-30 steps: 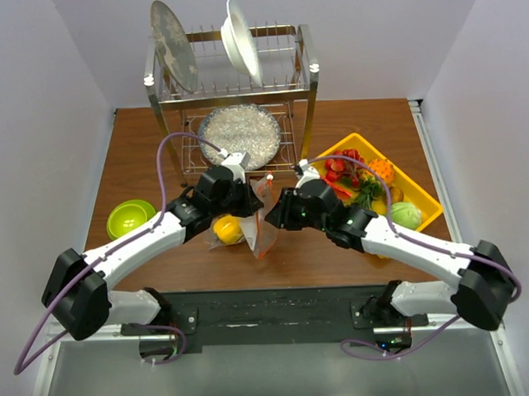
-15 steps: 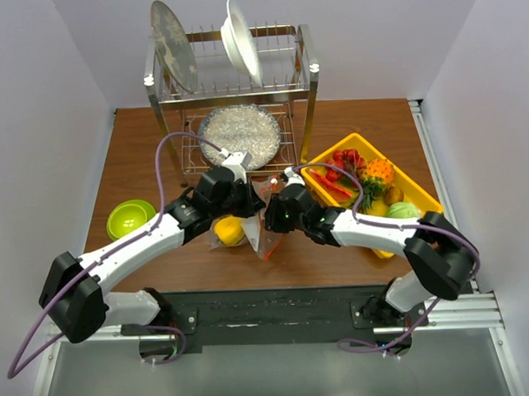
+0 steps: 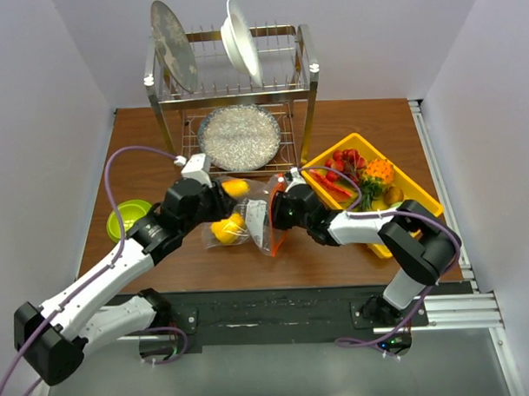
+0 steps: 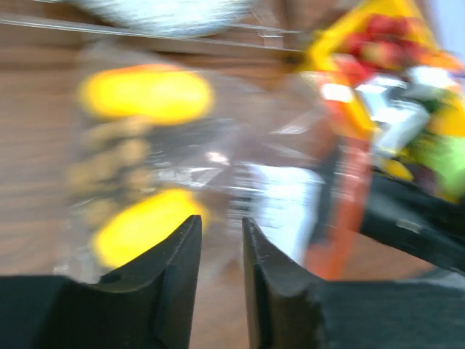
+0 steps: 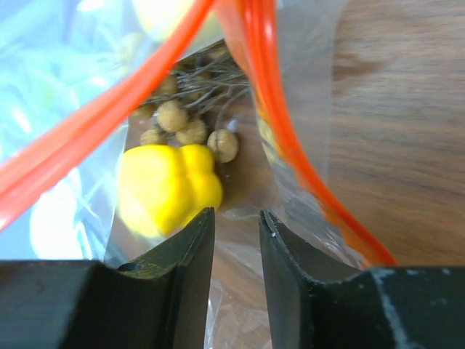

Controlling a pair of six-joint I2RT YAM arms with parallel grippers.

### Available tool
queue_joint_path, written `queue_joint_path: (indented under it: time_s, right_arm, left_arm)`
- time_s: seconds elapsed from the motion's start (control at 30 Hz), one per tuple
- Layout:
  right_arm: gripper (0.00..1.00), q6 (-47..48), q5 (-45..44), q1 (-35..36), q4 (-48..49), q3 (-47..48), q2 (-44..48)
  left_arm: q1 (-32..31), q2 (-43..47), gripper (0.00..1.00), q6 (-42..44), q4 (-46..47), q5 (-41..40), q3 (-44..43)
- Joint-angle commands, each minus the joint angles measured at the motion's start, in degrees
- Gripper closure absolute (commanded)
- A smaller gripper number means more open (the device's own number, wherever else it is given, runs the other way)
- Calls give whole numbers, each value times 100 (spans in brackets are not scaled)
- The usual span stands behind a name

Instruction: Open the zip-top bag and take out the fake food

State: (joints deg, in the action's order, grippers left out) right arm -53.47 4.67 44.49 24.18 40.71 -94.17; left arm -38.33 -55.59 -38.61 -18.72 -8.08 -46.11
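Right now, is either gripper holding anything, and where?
Left gripper holds nothing. Right gripper straddles the bag's film by its open mouth; a firm grip cannot be told.

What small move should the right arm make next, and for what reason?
Probably ease the right tool forward into the open mouth of the bag and close on the yellow pepper. The orange zipper strips are already parted, the pepper lies just ahead of its open jaws, and the left tool holds nothing.

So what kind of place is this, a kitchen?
Probably a pretend kitchen for robot practice: a metal dish rack, a yellow tray of toy food, and a wooden table boxed in by plain white walls.
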Motion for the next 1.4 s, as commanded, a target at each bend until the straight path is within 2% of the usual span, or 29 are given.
queue_joint_path:
  time_s: [0.0, 0.1, 0.27, 0.4, 0.73, 0.87, 1.03, 1.07, 1.1, 1.13, 1.23, 1.3, 1.37]
  right_arm:
    - [62, -383, 499, -72, 1465, -230, -215]
    - [59, -488, 790, -72, 1931, -212, -540]
    - [46, -585, 1036, -11, 2354, -169, -787]
    - [37, -480, 1036, 86, 2363, -134, -770]
    - [23, -84, 1019, 297, 1756, 200, -927]
    - [22, 21, 1124, 358, 1546, 411, -1068]
    - [21, 179, 975, 376, 1414, 271, -1033]
    - [21, 188, 949, 376, 1318, 245, -1051]
    - [22, 153, 948, 376, 1352, 218, -1068]
    - [22, 101, 948, 359, 1404, 166, -1086]
    - [22, -163, 1053, 324, 1861, -63, -1139]
    - [21, -251, 1080, 324, 1958, -151, -1077]
    - [21, -304, 1124, 323, 1976, -186, -1033]
  left_arm:
    - [825, -56, 76, -50, 148, -124, 759]
    - [906, -415, 84, 3, 421, -361, 893]
    - [941, -821, 96, 38, 782, -634, 980]
    - [950, -1050, 100, 64, 992, -853, 1147]
    - [941, -1244, 100, -41, 1503, -441, 1657]
    - [915, -1287, 100, -120, 1775, -168, 1947]
    - [897, -1156, 100, -59, 1705, -256, 2062]
    - [897, -982, 98, -50, 1514, -230, 1975]
    - [897, -875, 91, -33, 1372, -221, 1913]
    - [897, -761, 79, -41, 1223, -229, 1756]
    - [888, -260, 73, -295, 520, -247, 1588]
    - [888, 161, 73, -741, 63, -229, 1613]
    - [888, 608, 79, -1103, -366, -264, 1763]
